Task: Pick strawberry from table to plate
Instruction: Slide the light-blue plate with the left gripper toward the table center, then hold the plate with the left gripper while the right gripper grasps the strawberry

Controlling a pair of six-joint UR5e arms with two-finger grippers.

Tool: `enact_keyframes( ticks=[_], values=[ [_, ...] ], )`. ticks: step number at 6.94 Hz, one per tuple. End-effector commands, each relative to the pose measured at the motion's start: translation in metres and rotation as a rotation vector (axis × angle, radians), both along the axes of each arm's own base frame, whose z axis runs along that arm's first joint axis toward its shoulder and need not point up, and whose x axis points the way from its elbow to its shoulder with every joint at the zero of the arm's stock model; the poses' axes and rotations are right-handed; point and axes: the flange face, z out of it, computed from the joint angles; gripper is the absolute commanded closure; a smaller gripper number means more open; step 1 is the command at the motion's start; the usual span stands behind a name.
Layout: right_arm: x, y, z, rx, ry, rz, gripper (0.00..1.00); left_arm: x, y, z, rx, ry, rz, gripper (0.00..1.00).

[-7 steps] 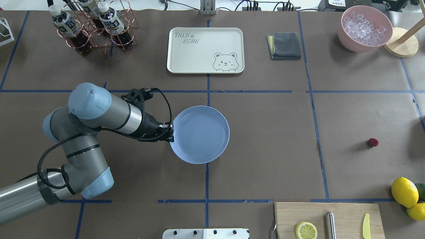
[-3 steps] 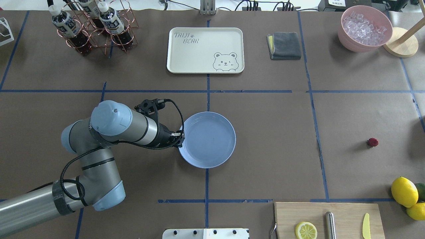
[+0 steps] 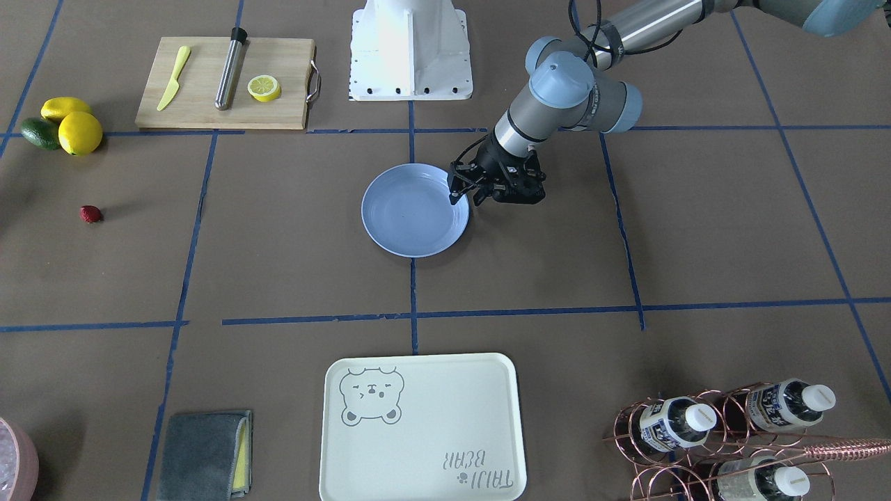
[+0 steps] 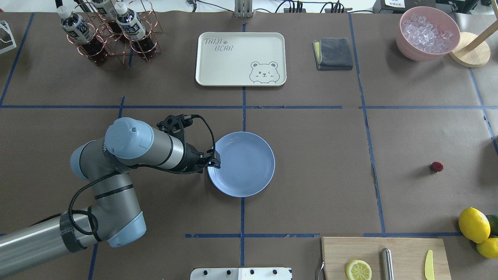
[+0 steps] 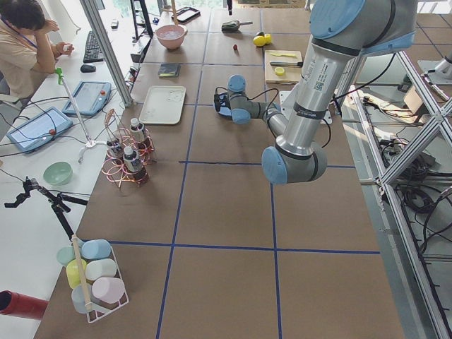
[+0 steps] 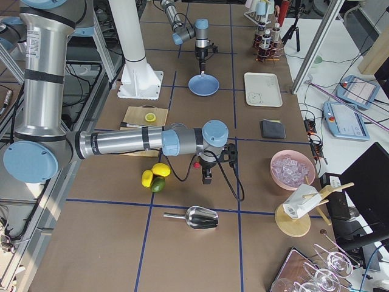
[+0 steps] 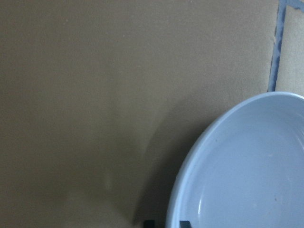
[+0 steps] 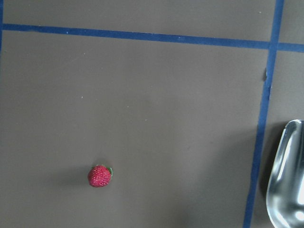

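Observation:
The light-blue plate [image 4: 249,171] lies flat near the middle of the brown-paper table [image 4: 311,155]. My left gripper [image 4: 214,160] is opening at its left rim. In the left wrist view one fingertip sits on each side of the rim of the plate [image 7: 247,175]. The strawberry [image 4: 436,167] lies alone on the table far to the right; it also shows as a small red strawberry [image 3: 90,213] in the front view. The right wrist camera looks down on the strawberry [image 8: 99,175]. My right gripper [image 6: 206,176] hangs just beside it, and I cannot tell whether it is open or shut.
A cream bear tray [image 4: 241,58], a grey cloth [image 4: 333,53], a bottle rack [image 4: 109,31] and a pink bowl of ice [image 4: 428,33] line the far side. Lemons [image 4: 474,224] and a cutting board [image 4: 385,258] sit near right. A metal scoop [image 8: 287,175] lies near the strawberry.
My left arm carried the plate to the right and a little nearer the robot, and lowered it to the table. The strawberry has not moved.

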Motion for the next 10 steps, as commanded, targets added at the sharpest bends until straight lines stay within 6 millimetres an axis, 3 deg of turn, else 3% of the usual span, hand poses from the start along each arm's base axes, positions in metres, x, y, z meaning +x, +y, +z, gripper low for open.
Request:
enact_keyframes(
  ticks=[1,3,6,7,8,10],
  values=[
    [-0.068,0.011,-0.01,-0.043,-0.001,0.023,0.0,-0.022,0.003,-0.026,0.024,0.053,-0.014,0.23],
    [-0.121,0.025,-0.002,-0.018,0.065,0.056,0.0,-0.024,0.0,-0.026,0.025,0.053,-0.02,0.21],
    [-0.172,0.039,0.025,0.036,0.048,0.123,0.02,-0.023,0.001,-0.026,0.026,0.054,-0.018,0.19],
    [-0.175,0.041,0.043,0.047,0.044,0.118,0.04,-0.024,0.0,-0.026,0.026,0.054,-0.021,0.18],
    [-0.178,0.045,0.055,0.051,0.04,0.11,0.1,-0.024,0.0,-0.025,0.026,0.053,-0.021,0.17],
    [-0.178,0.045,0.055,0.044,0.031,0.114,0.4,-0.025,0.001,-0.026,0.024,0.054,-0.02,0.16]
  ],
)
